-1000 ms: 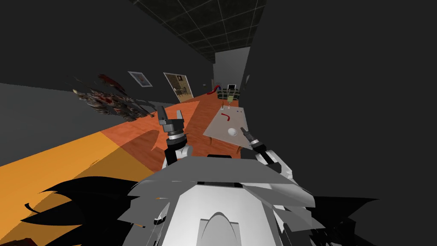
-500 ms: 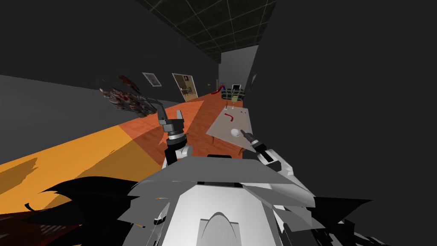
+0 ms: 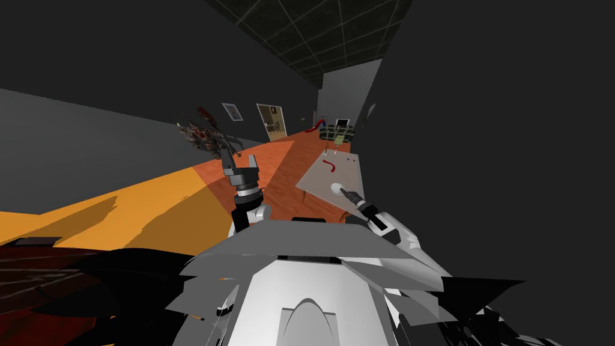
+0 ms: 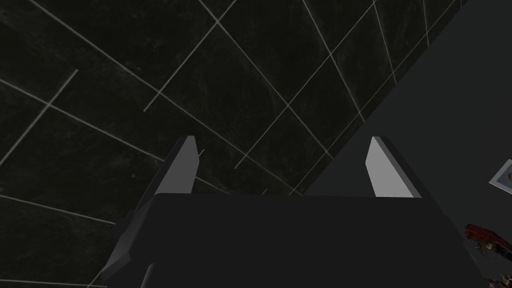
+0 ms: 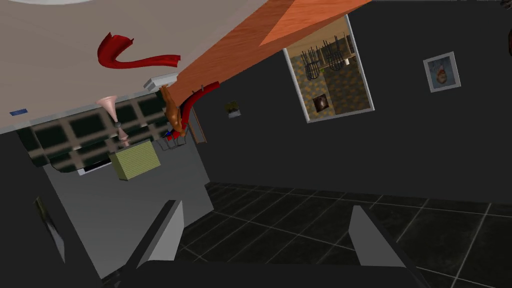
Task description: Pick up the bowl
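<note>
Swinging with the robot's own turn, the whole head view is sitting differently than a second ago. The right gripper (image 3: 343,192) is now reaching the near edge of the white bowl (image 3: 336,187), where a gap was showing before. Its fingers (image 5: 169,231) are standing spread apart, holding nothing. The bowl is resting on the pale table (image 3: 348,169), near a red curled strip (image 3: 328,164). The left gripper (image 3: 239,158) is pointing upward over the orange floor (image 3: 180,198), fingers likewise parted and empty.
</note>
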